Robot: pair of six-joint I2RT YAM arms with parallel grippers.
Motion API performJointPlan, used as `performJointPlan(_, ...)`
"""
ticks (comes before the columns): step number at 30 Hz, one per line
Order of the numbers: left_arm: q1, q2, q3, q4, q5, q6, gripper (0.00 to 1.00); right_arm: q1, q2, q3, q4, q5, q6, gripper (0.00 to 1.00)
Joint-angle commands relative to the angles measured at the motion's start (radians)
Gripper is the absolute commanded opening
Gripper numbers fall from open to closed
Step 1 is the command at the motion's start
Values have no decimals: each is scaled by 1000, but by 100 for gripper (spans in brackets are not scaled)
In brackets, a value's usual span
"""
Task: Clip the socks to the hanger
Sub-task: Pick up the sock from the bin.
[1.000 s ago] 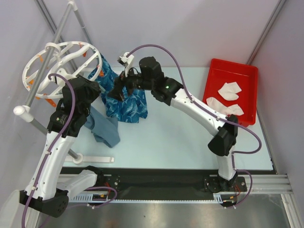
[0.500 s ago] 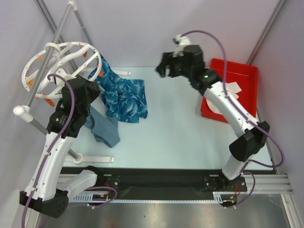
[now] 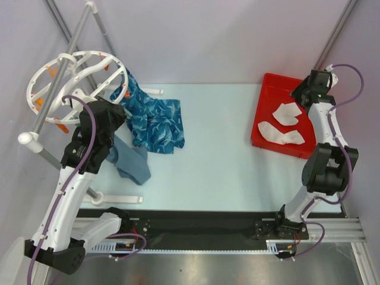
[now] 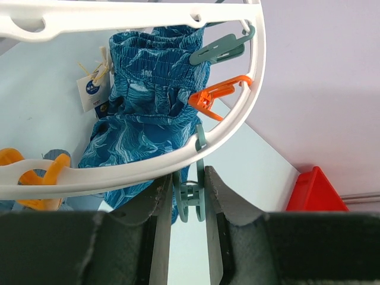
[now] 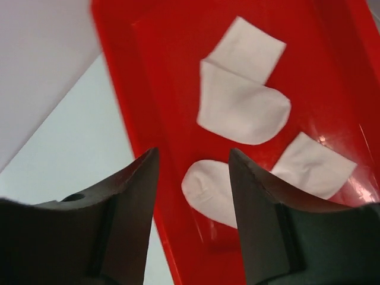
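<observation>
**Right arm swings off the shorts and over to the sock tray**

Swung clear across the table within the last second, the right arm has left the blue patterned shorts and now reaches over the red tray at the far right. The right claw hangs above the tray with its jaws apart and nothing between them. Both white socks lie flat in the tray, one nearer the far end and one below it, close together. The wrist view shows the toe of the nearer sock between the two fingers.

The left arm has not shifted from the hanger at the far left. The left claw is clamped on a grey-green clip that hangs from the hanger's white rim. An orange clip sits on the rim just above it. The shorts hang under the rim and spill onto the table, with a paper tag at the waistband. A grey-blue garment hangs beside them, nearer the left arm.
</observation>
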Motion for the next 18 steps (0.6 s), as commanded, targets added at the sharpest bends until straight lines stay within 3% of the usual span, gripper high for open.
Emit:
performJointPlan(1, 9, -28, -15, 69, 12, 10, 0, -46, 110, 41, 44, 104, 79, 54)
performJointPlan(4, 9, -39, -25, 77, 6, 11, 0, -86, 195, 106, 28, 103, 106, 46)
performJointPlan(18, 9, -61, -68, 103, 47, 1, 0, -81, 512, 300, 38, 260, 139, 47)
